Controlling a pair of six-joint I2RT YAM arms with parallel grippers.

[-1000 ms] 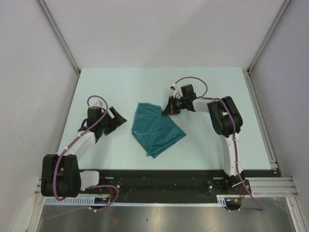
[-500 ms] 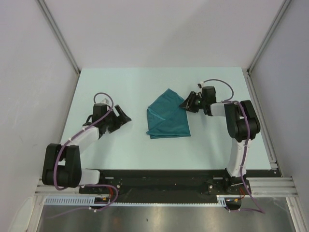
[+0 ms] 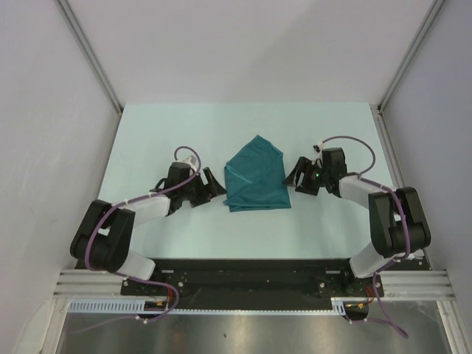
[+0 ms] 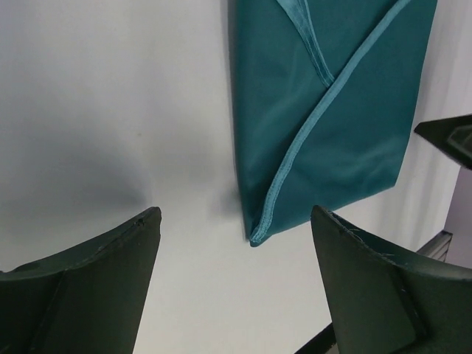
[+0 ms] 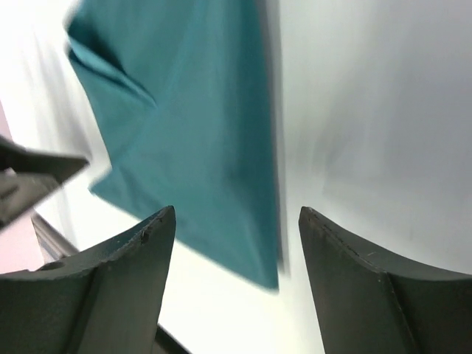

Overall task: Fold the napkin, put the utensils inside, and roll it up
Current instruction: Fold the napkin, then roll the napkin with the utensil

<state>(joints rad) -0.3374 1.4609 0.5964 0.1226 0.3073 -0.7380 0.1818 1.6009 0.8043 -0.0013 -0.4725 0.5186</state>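
The left claw (image 3: 212,185) and right claw (image 3: 293,177) sit open beside the folded napkin (image 3: 256,175), holding nothing; a clumsy nudge could undo its fold.

left pincer (image 4: 234,215) spread wide, empty; folded napkin (image 4: 332,110) flat on table (image 4: 110,96), hemmed corner just ahead.

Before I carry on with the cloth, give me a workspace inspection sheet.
Surface: pale green flat tabletop, no spills seen.
Job's things: teal shiny cloth napkin, folded, lying flat mid-table; no utensil seen.
Clutter: nothing seen.
Grippers: left gripper open beside napkin's left edge; right gripper open beside its right edge; both empty.
Cables: purple cables looped above both arms, clear of napkin.
Surroundings: pale walls, aluminium frame posts.
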